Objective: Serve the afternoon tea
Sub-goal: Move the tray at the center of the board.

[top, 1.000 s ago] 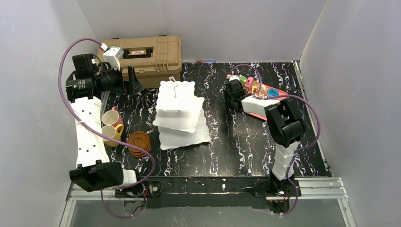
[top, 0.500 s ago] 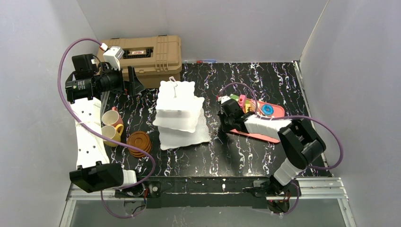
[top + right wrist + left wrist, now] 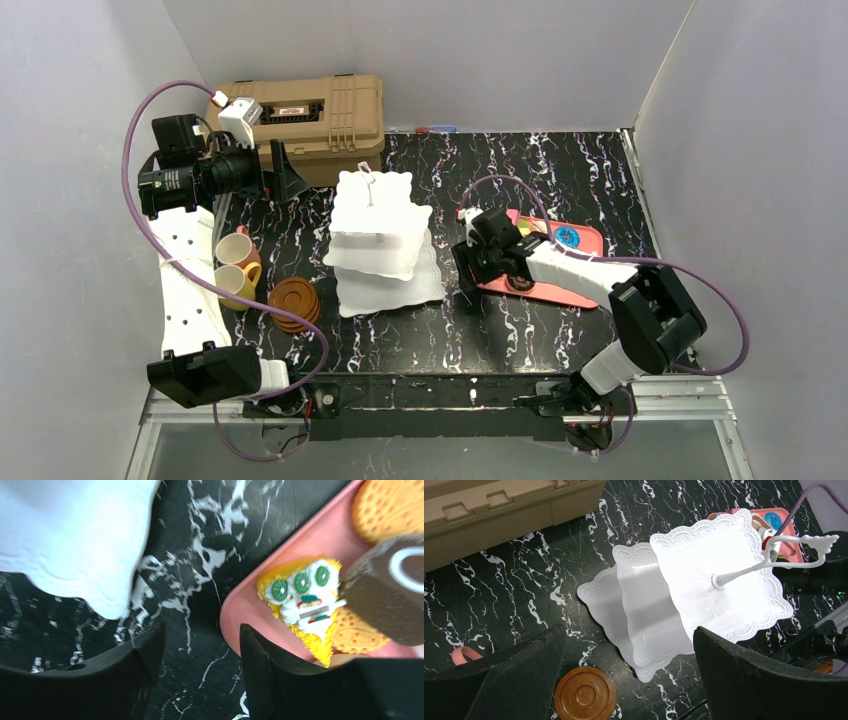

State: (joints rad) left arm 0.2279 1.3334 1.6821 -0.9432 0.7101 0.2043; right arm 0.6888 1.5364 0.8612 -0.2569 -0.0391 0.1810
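The white three-tier stand (image 3: 380, 240) rises in the middle of the table, its plates bare; the left wrist view shows the stand (image 3: 704, 575) from above. A pink cup (image 3: 237, 247), a yellow cup (image 3: 235, 283) and stacked brown saucers (image 3: 295, 303) sit at the left. Toy pastries lie on the pink tray (image 3: 560, 285): a yellow kiwi-topped slice (image 3: 302, 600), a chocolate roll (image 3: 390, 595), an orange biscuit (image 3: 390, 505). My right gripper (image 3: 466, 265) (image 3: 200, 630) is open at the tray's left end, with only table between its fingers. My left gripper (image 3: 285, 175) (image 3: 629, 680) hangs wide open, high by the case.
A large tan hard case (image 3: 300, 115) stands at the back left, just behind my left gripper. The tray's rim (image 3: 235, 615) lies just beside my right finger. The stand's bottom plate (image 3: 75, 530) is close on the left of my right gripper. Grey walls enclose the table.
My right arm drew the pink tray from the far right toward the front and the stand, then its jaws opened and let go of the tray's edge. The left arm stayed still.
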